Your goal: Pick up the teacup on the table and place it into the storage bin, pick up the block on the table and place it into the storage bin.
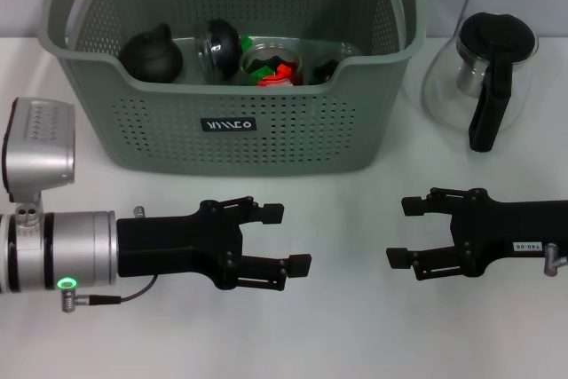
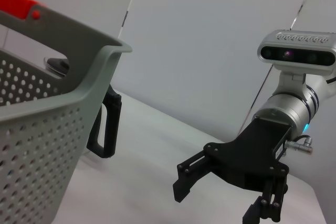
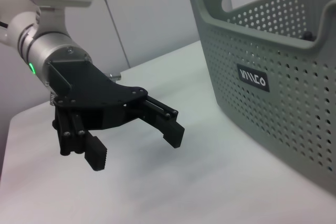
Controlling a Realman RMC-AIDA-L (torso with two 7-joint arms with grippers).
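Observation:
The storage bin [image 1: 231, 144], a grey-green perforated basket with orange handle clips, stands at the back centre of the white table. Inside it lie a black round pot [image 1: 151, 53], a clear glass teacup [image 1: 217, 46] on its side, and a glass container holding red and green block pieces [image 1: 273, 68]. My left gripper [image 1: 288, 239] is open and empty in front of the bin, low over the table. My right gripper [image 1: 401, 232] is open and empty to its right, facing it. The right wrist view shows the left gripper [image 3: 135, 148] and the bin [image 3: 294, 103].
A glass pitcher [image 1: 484, 77] with a black lid and handle stands on the table right of the bin; its handle [image 2: 105, 129] shows past the bin's corner in the left wrist view. That view also shows the right gripper [image 2: 215, 203]. White table surface lies between and before the grippers.

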